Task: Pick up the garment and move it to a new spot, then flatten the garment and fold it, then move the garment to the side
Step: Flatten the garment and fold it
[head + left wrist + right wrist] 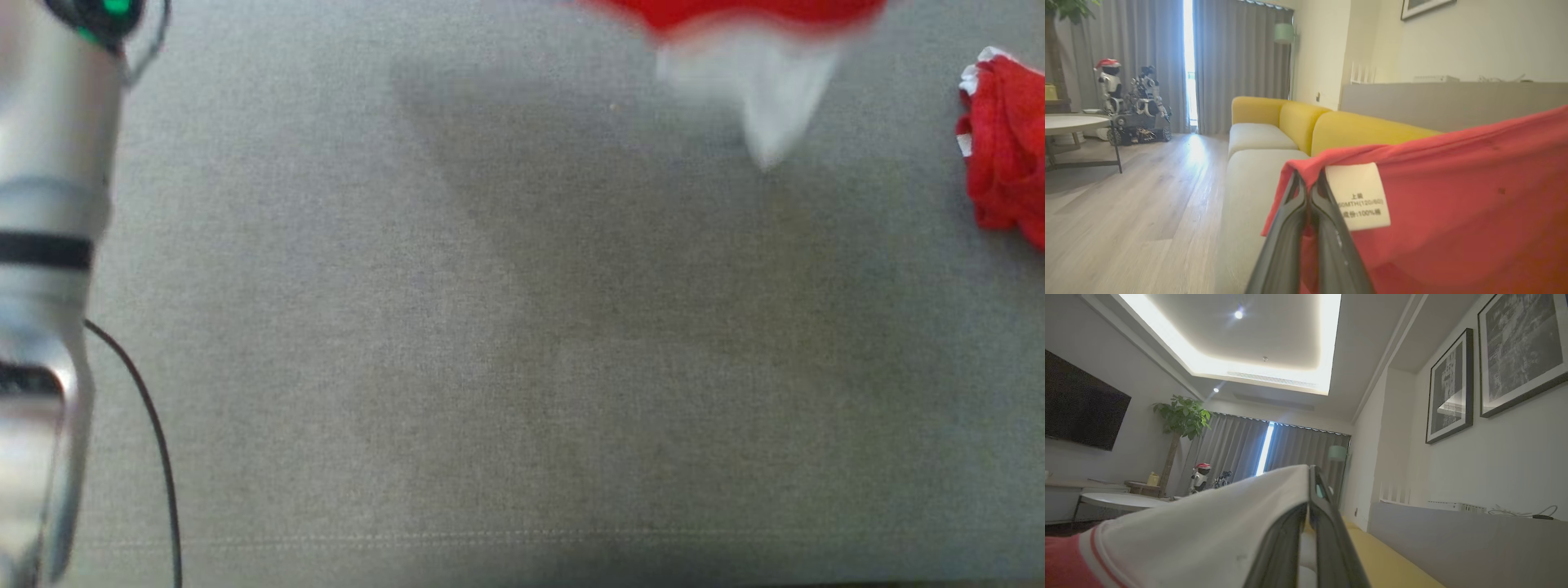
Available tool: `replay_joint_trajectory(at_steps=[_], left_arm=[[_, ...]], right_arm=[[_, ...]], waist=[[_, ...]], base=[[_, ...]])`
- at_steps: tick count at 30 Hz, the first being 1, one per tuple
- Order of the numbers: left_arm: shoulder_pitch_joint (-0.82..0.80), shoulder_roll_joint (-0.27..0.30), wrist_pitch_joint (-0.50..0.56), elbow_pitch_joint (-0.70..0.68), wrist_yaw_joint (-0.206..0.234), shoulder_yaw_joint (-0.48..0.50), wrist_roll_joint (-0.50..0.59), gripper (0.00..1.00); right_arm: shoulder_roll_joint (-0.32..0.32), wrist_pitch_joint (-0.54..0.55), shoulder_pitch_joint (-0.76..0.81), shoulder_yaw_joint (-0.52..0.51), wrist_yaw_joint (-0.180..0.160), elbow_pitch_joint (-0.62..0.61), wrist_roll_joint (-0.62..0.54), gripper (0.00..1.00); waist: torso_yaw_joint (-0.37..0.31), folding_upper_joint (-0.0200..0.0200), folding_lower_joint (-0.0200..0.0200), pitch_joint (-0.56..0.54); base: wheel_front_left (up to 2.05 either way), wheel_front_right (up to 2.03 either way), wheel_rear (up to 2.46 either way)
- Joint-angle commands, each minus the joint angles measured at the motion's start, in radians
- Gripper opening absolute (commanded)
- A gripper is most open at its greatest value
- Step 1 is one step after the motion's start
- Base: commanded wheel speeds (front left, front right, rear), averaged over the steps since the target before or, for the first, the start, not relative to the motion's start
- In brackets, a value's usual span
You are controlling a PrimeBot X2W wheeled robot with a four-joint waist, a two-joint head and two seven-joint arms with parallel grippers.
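Right now pinching red-and-white cotton garment (759, 82) aloft over grey fabric sofa seat (490, 327), with left claw (1308, 179) on red edge by white label (1357, 196), right claw (1308, 477) on white part. Suggest stretching edge taut, lowering evenly, landing clear of crumpled red cloth (1008, 147).

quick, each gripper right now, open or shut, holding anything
Left gripper: shut on the red garment, beside its label.
Right gripper: shut on the garment's white part.
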Motion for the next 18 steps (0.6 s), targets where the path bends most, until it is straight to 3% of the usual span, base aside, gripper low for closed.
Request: replay_joint_trajectory(at_steps=[1,10,15,18], left_arm=[[-0.097,0.043,-0.041,0.007,0.003,0.038,0.010,0.00],[-0.105,-0.046,-0.116,0.314,-0.009,0.048,-0.039,0.00],[-0.001,-0.107,-0.130,0.417,-0.014,0.050,-0.085,0.00],[0.074,-0.141,-0.135,0.431,-0.015,0.044,-0.117,0.00]], right_arm=[[0.036,-0.024,-0.083,-0.020,0.003,0.006,-0.016,0.00],[0.206,-0.043,-0.117,0.012,0.003,0.418,-0.063,0.00],[0.242,0.005,-0.018,0.063,0.003,0.585,0.014,0.00],[0.246,0.022,0.063,0.138,0.003,0.603,0.074,0.00]], waist=[[-0.004,0.0000,0.0000,0.012],[-0.027,0.0000,0.0000,0.069],[-0.027,0.0000,0.0000,0.104],[-0.015,0.0000,0.0000,0.125]], base=[[0.00,0.00,0.00],[0.00,0.00,0.00],[0.00,0.00,0.00],[0.00,0.00,0.00]])
